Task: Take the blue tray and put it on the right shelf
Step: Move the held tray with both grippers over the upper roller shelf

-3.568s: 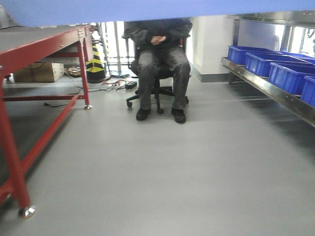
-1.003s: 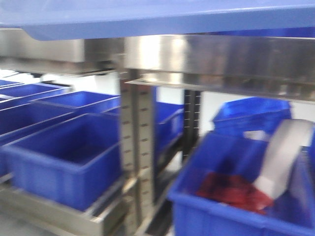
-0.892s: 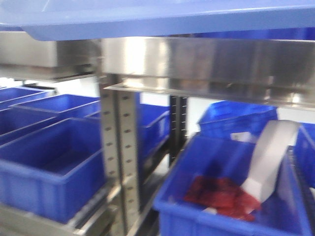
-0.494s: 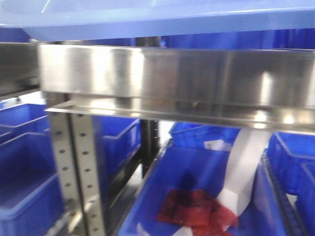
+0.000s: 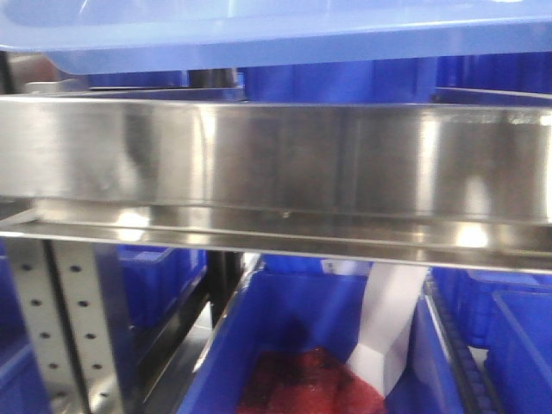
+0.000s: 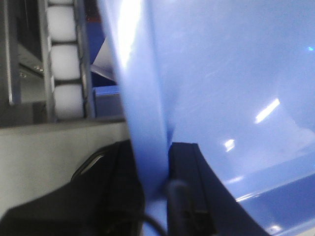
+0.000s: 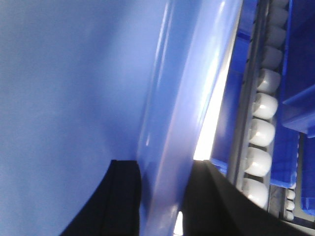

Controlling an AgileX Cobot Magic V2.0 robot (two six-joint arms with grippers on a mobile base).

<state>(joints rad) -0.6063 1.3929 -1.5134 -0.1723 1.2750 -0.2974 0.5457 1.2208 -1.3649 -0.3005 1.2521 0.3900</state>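
Two-thirds done, I reckon: L gripper (image 6: pixel 155 164) & R gripper (image 7: pixel 165 179) clamped on tray (image 5: pixel 259 34) rim, tray above shelf (image 5: pixel 276 164) lip, not down yet

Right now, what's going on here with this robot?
The robot is carrying a blue tray with both arms. The left gripper is clamped on one rim and the right gripper on the opposite rim. It faces a steel shelf up close, with the tray held just above the shelf's front lip. The tray does not look set down yet. Below the shelf sits a dark blue bin with something red inside.
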